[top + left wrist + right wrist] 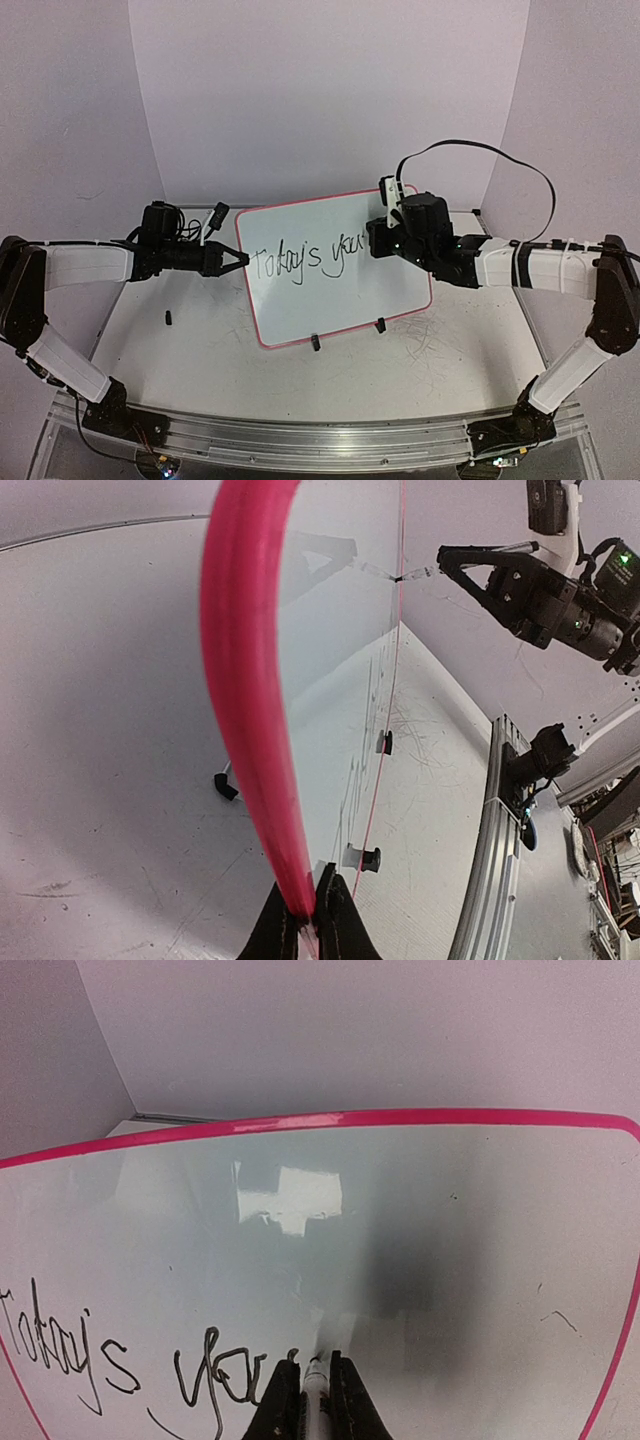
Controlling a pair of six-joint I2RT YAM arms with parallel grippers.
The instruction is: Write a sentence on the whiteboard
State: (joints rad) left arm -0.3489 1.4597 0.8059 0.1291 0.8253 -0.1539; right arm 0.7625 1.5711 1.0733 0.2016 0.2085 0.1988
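At the middle of the tabletop point(200, 370) the whiteboard point(340, 300) stands tilted on its two black feet. On its 9 o'clock edge the left claw point(312, 912) is clenched on the pink rim. At the 3 o'clock side the right claw point(316, 1375) is grasping a marker point(318, 1395), whose tip touches the white surface. The sentence point(300, 264) reads "Today's you"; this claw hides the next letter. A small black piece point(168, 318) lies at 8 o'clock of the board
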